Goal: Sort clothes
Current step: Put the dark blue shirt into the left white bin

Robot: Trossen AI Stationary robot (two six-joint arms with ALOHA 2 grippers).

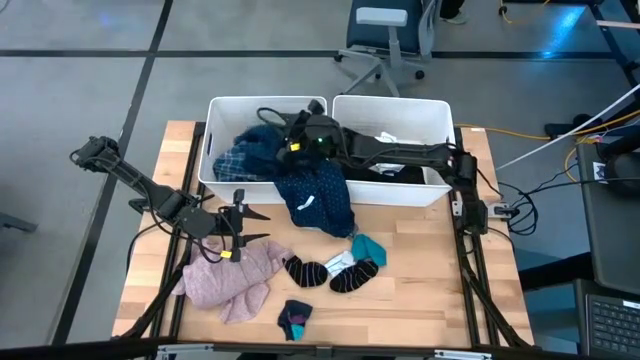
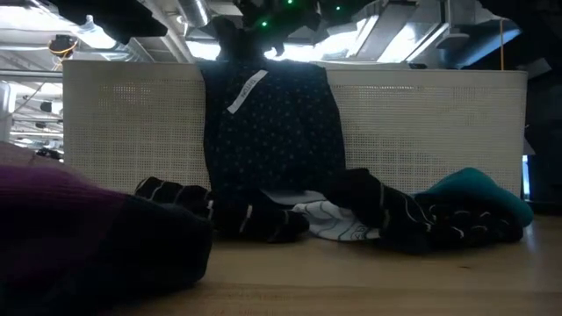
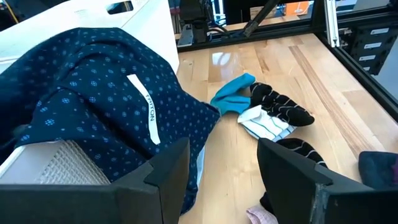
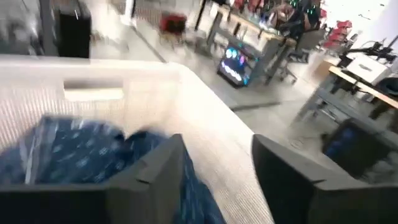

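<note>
Near edge of the worktop (image 1: 430, 290), lower centre of the high view: small dark sock (image 1: 295, 318), and left of it the pink fuzzy top (image 1: 232, 280) in a heap. Left hand (image 1: 238, 228) hovers well above the pink top's upper edge, fingers spread, nothing in it. Mid-worktop: black striped socks (image 1: 330, 272) with a white piece and a teal piece (image 1: 367, 246) touching. Further back, navy dotted cloth (image 1: 315, 198) hangs over the front wall of the left bin (image 1: 222, 105), draping onto the worktop. Right hand (image 1: 292, 135) sits over that bin directly above the cloth's top, fingers apart, not pinching the cloth. Blue plaid shirt (image 1: 240, 160) lies inside the left bin; right bin (image 1: 432, 108) holds black and white pieces (image 1: 388, 140).
</note>
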